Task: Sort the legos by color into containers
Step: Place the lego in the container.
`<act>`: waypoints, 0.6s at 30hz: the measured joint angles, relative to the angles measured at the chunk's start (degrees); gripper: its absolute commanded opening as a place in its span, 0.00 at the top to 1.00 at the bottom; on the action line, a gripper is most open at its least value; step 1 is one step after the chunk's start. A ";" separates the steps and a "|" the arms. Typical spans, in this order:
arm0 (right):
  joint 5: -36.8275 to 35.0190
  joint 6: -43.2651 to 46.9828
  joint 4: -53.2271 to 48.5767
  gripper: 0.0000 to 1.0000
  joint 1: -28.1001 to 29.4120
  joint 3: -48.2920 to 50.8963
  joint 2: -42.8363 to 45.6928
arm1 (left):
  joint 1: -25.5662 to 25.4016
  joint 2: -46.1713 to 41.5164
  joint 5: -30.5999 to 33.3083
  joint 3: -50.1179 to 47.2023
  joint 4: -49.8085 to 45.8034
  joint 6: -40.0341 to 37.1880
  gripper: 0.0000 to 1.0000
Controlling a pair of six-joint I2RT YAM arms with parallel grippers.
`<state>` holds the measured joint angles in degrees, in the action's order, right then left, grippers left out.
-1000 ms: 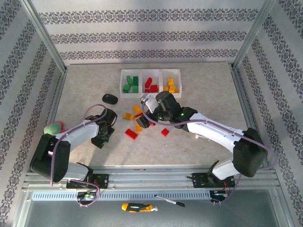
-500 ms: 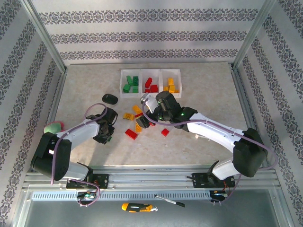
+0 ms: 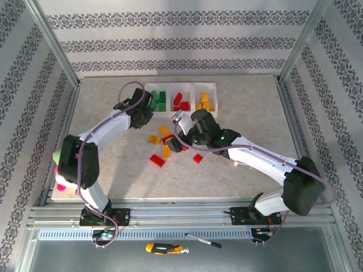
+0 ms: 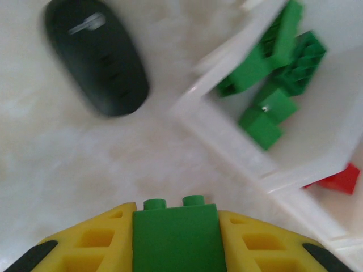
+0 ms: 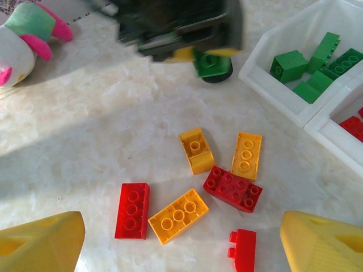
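My left gripper (image 3: 142, 111) is shut on a green lego (image 4: 176, 235), pinched between its yellow fingers (image 4: 91, 243). It hovers just left of the white tray (image 3: 181, 84), next to the compartment of green legos (image 3: 157, 101). The middle compartment holds red legos (image 3: 180, 102) and the right one yellow legos (image 3: 205, 102). My right gripper (image 5: 181, 243) stands open above loose bricks: a red one (image 5: 131, 209), a yellow one (image 5: 178, 215), another red (image 5: 232, 188) and more yellow (image 5: 247, 153). The right wrist view catches the left gripper (image 5: 210, 59), blurred, with its green brick.
A black oval mouse (image 4: 96, 54) lies on the table left of the tray wall (image 4: 227, 133). A pink and green plush toy (image 3: 61, 154) sits at the table's left edge. A screwdriver (image 3: 164, 248) lies in front of the arm bases.
The left gripper closed on a green brick at the near left and swung up to the tray's left end with it. The right arm shifted only slightly.
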<state>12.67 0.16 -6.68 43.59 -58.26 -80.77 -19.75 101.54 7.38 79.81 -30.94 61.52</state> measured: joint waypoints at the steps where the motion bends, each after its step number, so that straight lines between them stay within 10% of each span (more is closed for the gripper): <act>1: -0.22 0.00 0.09 0.11 0.00 0.20 0.09 | 0.11 2.82 0.11 3.50 0.02 -1.14 0.66; 12: -1.44 -0.02 0.09 0.11 -1.14 0.81 1.68 | 1.64 30.53 0.15 40.83 -7.34 -9.35 0.61; 18: -3.08 -0.15 0.04 0.11 -1.51 2.01 3.76 | 2.62 35.65 -0.13 48.92 -12.11 -11.78 0.24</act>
<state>9.58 0.01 -6.63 42.09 -56.25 -77.01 -17.12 137.19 7.25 128.73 -43.05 49.74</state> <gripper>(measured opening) 0.889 0.672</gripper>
